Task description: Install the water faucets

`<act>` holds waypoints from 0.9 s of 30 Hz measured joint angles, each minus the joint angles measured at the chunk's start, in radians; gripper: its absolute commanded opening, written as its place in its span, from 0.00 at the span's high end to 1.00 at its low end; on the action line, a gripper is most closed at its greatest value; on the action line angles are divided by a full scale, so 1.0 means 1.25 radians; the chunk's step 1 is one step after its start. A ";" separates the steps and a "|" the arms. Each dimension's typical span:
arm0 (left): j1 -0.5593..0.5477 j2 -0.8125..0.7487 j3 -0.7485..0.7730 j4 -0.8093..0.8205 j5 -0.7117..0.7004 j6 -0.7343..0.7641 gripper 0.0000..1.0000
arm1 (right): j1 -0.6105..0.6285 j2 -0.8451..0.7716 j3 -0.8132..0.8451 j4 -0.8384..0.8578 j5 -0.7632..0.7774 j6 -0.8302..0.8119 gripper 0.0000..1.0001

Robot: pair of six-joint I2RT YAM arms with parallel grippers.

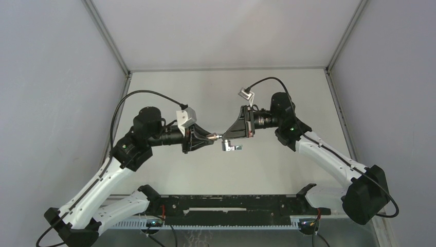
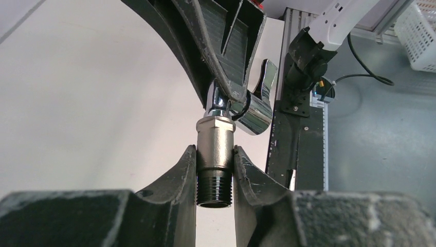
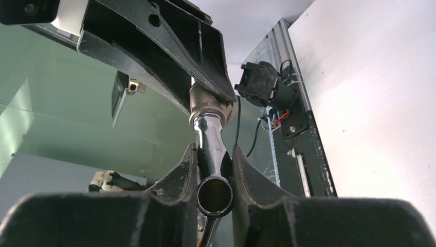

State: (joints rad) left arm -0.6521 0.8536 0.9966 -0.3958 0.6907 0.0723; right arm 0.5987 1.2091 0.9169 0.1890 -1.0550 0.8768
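Observation:
Both arms meet above the middle of the table. My left gripper [image 1: 210,137] is shut on the short dull-grey stub [image 2: 215,144], its dark threaded end pointing at the left wrist camera. My right gripper [image 1: 228,136] is shut on the shiny chrome tap piece [image 3: 211,146], whose open round end faces the right wrist camera. The stub's hex end [image 3: 204,103] meets the chrome piece [image 2: 256,105] end to end; they look joined in line. The chrome body and handle [image 1: 231,146] hang below the grippers in the top view.
The black rail with the arm bases [image 1: 226,206] runs along the near edge. Grey walls [image 1: 51,77] close in left, right and back. A white basket [image 2: 419,36] stands beyond the table in the left wrist view.

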 measured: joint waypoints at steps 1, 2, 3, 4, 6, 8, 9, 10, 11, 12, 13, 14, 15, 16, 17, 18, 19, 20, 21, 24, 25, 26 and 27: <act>0.000 0.000 0.000 0.001 0.000 0.001 1.00 | -0.001 0.001 0.000 -0.002 -0.001 0.003 1.00; 0.000 -0.001 -0.001 0.001 -0.002 0.005 1.00 | -0.001 0.003 0.000 0.002 -0.004 0.006 1.00; 0.000 -0.001 -0.002 0.002 -0.003 0.006 1.00 | -0.002 0.003 0.000 0.005 -0.003 0.008 1.00; 0.000 -0.004 -0.007 0.007 -0.005 0.012 1.00 | -0.002 0.004 0.000 0.007 -0.004 0.014 1.00; 0.000 -0.012 -0.022 0.022 -0.011 0.027 1.00 | -0.005 0.008 0.000 0.009 -0.005 0.035 1.00; -0.007 -0.020 -0.036 0.034 -0.031 0.053 1.00 | -0.010 0.017 -0.003 0.018 -0.006 0.071 1.00; -0.015 -0.022 -0.040 0.036 -0.048 0.074 1.00 | -0.016 0.026 -0.005 0.025 -0.011 0.108 1.00; -0.026 -0.022 -0.043 0.037 -0.070 0.096 1.00 | -0.023 0.038 -0.006 0.034 -0.022 0.148 1.00; -0.037 -0.021 -0.046 0.038 -0.096 0.116 1.00 | -0.030 0.054 -0.007 0.047 -0.034 0.193 1.00; -0.048 -0.019 -0.051 0.041 -0.122 0.135 1.00 | -0.035 0.071 -0.009 0.061 -0.046 0.239 0.96; -0.057 -0.018 -0.057 0.045 -0.149 0.151 1.00 | -0.040 0.087 -0.013 0.078 -0.052 0.280 0.83; -0.065 -0.017 -0.063 0.050 -0.170 0.163 1.00 | -0.045 0.100 -0.022 0.099 -0.055 0.325 0.69; -0.070 -0.016 -0.069 0.054 -0.185 0.174 1.00 | -0.050 0.110 -0.032 0.114 -0.055 0.366 0.52; -0.073 -0.014 -0.074 0.056 -0.194 0.179 1.00 | -0.052 0.114 -0.040 0.120 -0.053 0.395 0.38; -0.075 -0.013 -0.077 0.057 -0.204 0.188 1.00 | -0.056 0.117 -0.045 0.121 -0.051 0.432 0.29; -0.077 -0.009 -0.078 0.049 -0.215 0.198 1.00 | -0.061 0.117 -0.047 0.122 -0.046 0.469 0.24; -0.078 -0.002 -0.078 0.041 -0.222 0.201 1.00 | -0.066 0.117 -0.047 0.126 -0.042 0.490 0.21; -0.078 0.004 -0.078 0.035 -0.226 0.201 1.00 | -0.071 0.114 -0.047 0.128 -0.038 0.503 0.19; -0.078 0.011 -0.078 0.030 -0.229 0.200 1.00 | -0.075 0.113 -0.047 0.125 -0.036 0.506 0.17; -0.078 0.019 -0.078 0.026 -0.231 0.189 1.00 | -0.079 0.110 -0.047 0.110 -0.030 0.503 0.13; -0.078 0.018 -0.078 0.025 -0.231 0.181 1.00 | -0.080 0.107 -0.047 0.101 -0.027 0.497 0.11; -0.078 0.018 -0.078 0.024 -0.231 0.172 1.00 | -0.082 0.103 -0.047 0.087 -0.024 0.488 0.10; -0.078 0.017 -0.078 0.022 -0.231 0.166 1.00 | -0.086 0.095 -0.047 0.066 -0.020 0.471 0.09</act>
State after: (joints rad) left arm -0.7494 0.8753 0.8986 -0.3683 0.4023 0.2802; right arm 0.4911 1.3281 0.8585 0.2710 -1.0805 1.4658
